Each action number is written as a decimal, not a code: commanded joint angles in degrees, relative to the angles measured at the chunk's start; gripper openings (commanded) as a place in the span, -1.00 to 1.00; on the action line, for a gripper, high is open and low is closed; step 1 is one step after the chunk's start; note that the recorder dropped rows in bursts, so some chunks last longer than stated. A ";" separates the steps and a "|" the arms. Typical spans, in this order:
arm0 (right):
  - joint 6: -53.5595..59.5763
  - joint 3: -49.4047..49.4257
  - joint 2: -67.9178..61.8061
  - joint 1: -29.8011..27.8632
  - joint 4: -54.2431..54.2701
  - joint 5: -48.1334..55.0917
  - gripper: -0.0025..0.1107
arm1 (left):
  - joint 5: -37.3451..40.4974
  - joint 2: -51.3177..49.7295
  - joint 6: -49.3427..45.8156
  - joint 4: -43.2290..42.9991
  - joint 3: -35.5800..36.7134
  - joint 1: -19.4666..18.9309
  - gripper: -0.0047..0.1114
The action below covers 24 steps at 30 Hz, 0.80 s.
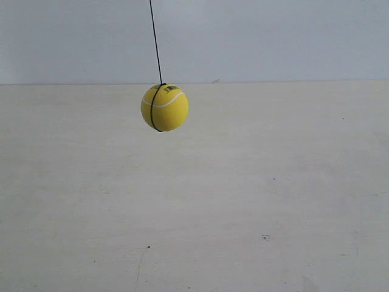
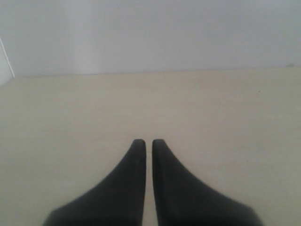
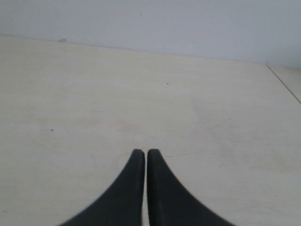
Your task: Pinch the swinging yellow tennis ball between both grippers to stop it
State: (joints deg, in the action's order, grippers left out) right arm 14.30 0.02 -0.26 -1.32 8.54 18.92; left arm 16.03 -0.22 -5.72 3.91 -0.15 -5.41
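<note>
The yellow tennis ball (image 1: 165, 107) hangs in the air on a thin dark string (image 1: 155, 42), left of the exterior view's middle, with its white seam and black print facing up. Neither arm shows in the exterior view. In the left wrist view my left gripper (image 2: 148, 141) is shut, its two black tapered fingers nearly touching with nothing between them. My right gripper (image 3: 143, 151) in the right wrist view is likewise shut and empty. The ball is out of view in both wrist views.
A pale beige table (image 1: 243, 201) fills the lower part of each view and meets a plain white wall (image 1: 273, 36) behind. A table edge (image 3: 284, 84) shows in the right wrist view.
</note>
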 commanded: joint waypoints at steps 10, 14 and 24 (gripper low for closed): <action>-0.30 -0.02 0.26 -0.31 0.12 -0.39 -0.96 | 1.51 0.22 0.77 -8.09 0.15 -0.28 -0.84; -0.30 -0.02 0.26 -0.31 0.12 -0.39 -0.96 | 1.33 0.22 0.77 -8.18 0.15 -0.28 -0.84; -0.29 -0.02 0.26 -0.31 0.12 -0.76 -0.96 | 0.98 0.22 0.77 -8.18 0.15 -0.28 -0.84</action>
State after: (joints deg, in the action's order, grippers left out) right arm 14.30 0.02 -0.26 -1.32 8.84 18.92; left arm 17.57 -0.22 -5.47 -3.99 -0.15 -5.53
